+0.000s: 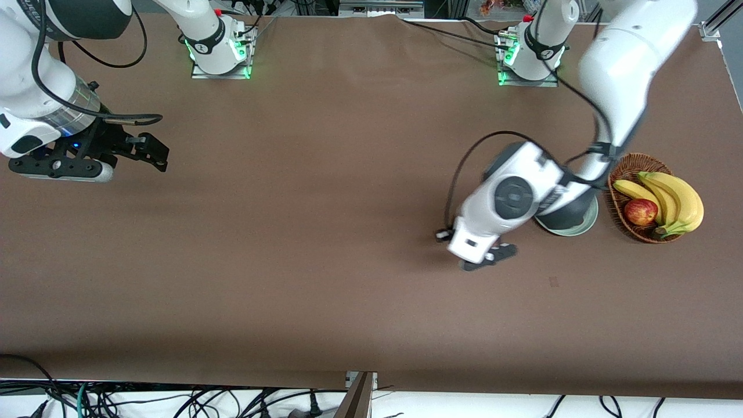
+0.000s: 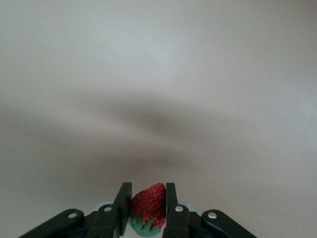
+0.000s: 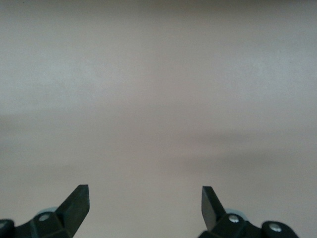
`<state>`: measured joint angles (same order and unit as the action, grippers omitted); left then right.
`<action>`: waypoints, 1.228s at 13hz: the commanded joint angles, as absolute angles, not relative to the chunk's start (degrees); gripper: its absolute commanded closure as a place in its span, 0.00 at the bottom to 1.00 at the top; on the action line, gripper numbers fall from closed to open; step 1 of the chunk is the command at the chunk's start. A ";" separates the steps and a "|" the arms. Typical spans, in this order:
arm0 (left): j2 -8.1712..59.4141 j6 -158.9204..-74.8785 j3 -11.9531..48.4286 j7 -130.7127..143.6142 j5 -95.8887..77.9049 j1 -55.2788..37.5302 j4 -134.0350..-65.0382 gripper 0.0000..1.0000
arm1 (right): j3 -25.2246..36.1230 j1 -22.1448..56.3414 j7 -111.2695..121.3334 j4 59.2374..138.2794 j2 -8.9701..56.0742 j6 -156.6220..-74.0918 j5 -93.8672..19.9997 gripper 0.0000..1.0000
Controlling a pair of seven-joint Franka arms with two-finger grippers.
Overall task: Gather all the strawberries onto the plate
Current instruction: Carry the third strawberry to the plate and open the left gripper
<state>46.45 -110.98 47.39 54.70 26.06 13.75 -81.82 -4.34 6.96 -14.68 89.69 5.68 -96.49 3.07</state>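
Left pincer (image 2: 147, 198): gripping 1 strawberry (image 2: 148, 202), hovering over the brown surface (image 1: 325, 232) beside the mint-green plate (image 1: 585, 227).
Right pincer (image 3: 144, 201): waiting wide apart at the right arm's end.

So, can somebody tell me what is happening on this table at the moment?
The left gripper is shut on a strawberry, above the brown table near the pale green plate, which the arm mostly hides. Beside the plate, a wicker basket holds bananas and an apple. The right gripper waits open at the right arm's end of the table.
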 commanded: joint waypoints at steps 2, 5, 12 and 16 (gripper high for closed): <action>40.70 -111.01 48.87 43.10 24.79 23.89 -91.31 0.68 | -4.75 6.59 -14.68 88.51 5.98 -95.36 3.16 0.00; 38.42 -111.09 41.78 31.51 24.35 24.96 -93.16 0.68 | -4.83 6.59 -14.77 88.51 5.98 -95.36 3.16 0.00; 30.25 -117.74 18.32 2.05 10.74 19.18 -101.04 0.68 | -4.83 6.59 -14.68 88.59 5.98 -95.36 3.16 0.00; 25.67 -129.62 9.06 -1.32 7.30 11.97 -113.27 0.68 | -4.83 6.59 -14.68 88.59 5.98 -95.36 3.16 0.00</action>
